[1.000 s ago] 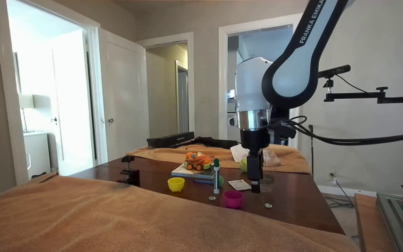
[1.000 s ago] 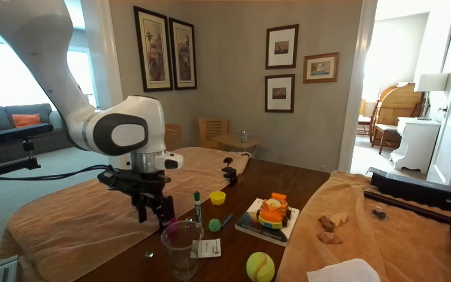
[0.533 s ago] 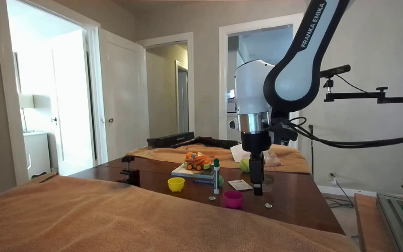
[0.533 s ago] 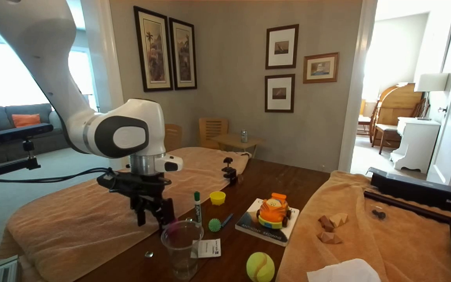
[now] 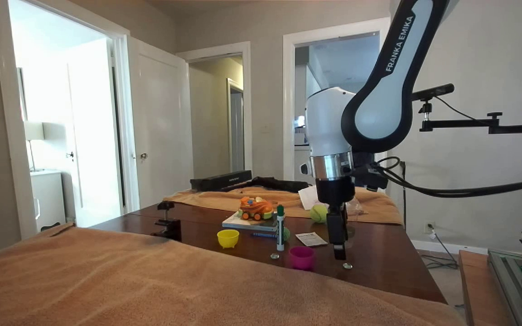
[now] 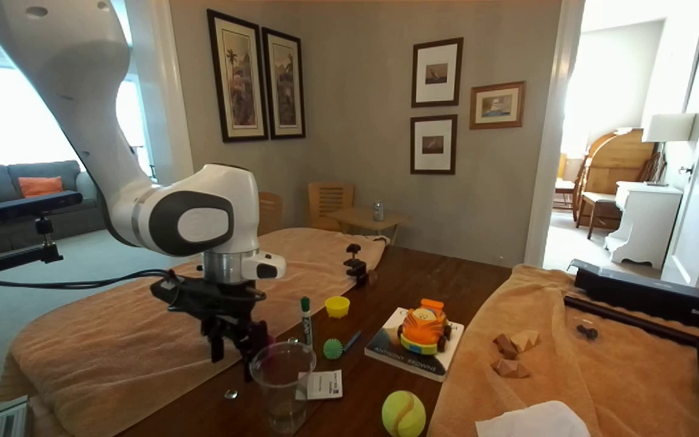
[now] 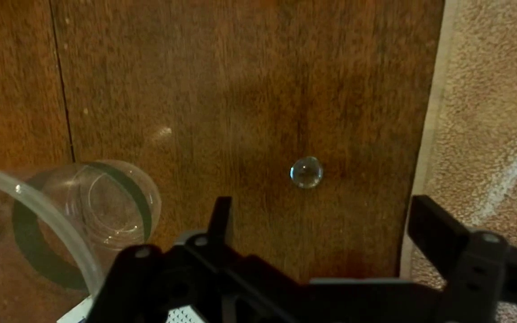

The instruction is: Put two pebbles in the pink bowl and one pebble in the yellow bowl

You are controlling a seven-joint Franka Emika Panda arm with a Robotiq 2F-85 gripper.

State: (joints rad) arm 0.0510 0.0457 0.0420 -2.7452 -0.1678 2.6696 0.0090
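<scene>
One clear glass pebble (image 7: pixel 306 172) lies on the dark wood in the wrist view, just ahead of the gap between my fingertips. My gripper (image 7: pixel 322 199) is open above the table, its fingers wide apart with nothing between them. That same pebble (image 5: pixel 347 266) shows beside and below the gripper (image 5: pixel 340 256) in an exterior view. Another pebble (image 5: pixel 274 256) rests left of the pink bowl (image 5: pixel 302 258). Farther left stands the yellow bowl (image 5: pixel 228 238). In an exterior view the pink bowl is mostly hidden behind the gripper and a cup. The yellow bowl's inside can be seen.
A clear plastic cup (image 6: pixel 283 382) stands close to the gripper, with a white packet (image 6: pixel 320 385) beside it. A green-capped marker (image 5: pixel 280 228) stands upright near the pink bowl. Also around are a spiky green ball (image 6: pixel 332 348), a tennis ball (image 6: pixel 403 414) and a toy car (image 6: pixel 425 328) on a book.
My gripper has come down and, in an exterior view, a little to the right, nearer the pebble by the table's edge. It has stayed open. The bowls and pebbles have not moved.
</scene>
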